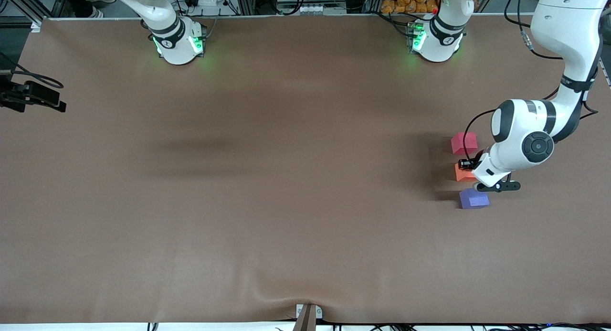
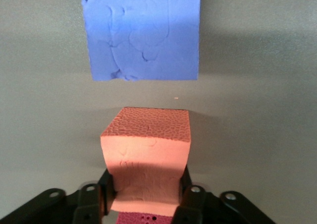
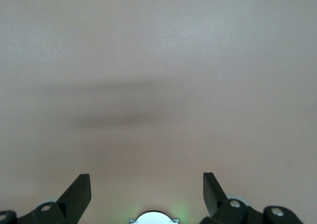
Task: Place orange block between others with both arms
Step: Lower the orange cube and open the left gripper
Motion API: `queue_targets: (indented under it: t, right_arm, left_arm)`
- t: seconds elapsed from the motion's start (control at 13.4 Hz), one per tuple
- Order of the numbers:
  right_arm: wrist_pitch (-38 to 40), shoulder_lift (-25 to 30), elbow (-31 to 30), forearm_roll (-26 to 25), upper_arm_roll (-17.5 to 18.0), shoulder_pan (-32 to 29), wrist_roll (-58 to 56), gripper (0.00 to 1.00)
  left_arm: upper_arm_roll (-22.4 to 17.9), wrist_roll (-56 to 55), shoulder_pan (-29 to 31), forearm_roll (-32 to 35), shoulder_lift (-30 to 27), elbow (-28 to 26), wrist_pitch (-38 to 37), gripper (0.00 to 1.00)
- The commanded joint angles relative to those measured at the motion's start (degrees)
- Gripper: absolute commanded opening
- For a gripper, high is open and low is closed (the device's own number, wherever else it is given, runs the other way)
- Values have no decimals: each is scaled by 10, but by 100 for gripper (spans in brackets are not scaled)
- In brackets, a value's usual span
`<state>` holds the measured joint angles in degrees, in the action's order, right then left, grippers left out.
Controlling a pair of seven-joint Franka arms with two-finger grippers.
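Two fingers [image 2: 108, 194] of the left gripper [image 2: 144, 196] press against the sides of the orange block [image 2: 148, 154], whose foam is pinched inward where they meet it; that squeeze shows only in the left wrist view, since the front view has the arm's wrist covering most of the block. From the front view the orange block [image 1: 462, 172] sits on the brown table [image 1: 267, 202] between the pinkish-red cube [image 1: 464, 143], farther from the front camera, and the blue-purple cube [image 1: 473, 198], nearer to it, all three toward the left arm's end. The right gripper [image 3: 147, 194] appears in the right wrist view and at the left edge of the front view, fingers spread wide with nothing between them, over bare table while that arm waits.
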<state>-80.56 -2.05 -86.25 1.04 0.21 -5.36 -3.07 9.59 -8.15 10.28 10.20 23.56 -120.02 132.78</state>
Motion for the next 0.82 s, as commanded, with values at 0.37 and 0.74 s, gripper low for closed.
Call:
queue_targets:
  t: [0.37,0.74]
  right_arm:
    - [-1,8,14,0,-7,26,17,100]
    - [-3,8,17,3,-7,25,17,100]
  left_arm:
    - [10,-18,4,13,-25,114,-146,100]
    - [31,-9,-2,4,-40,340,-364,100]
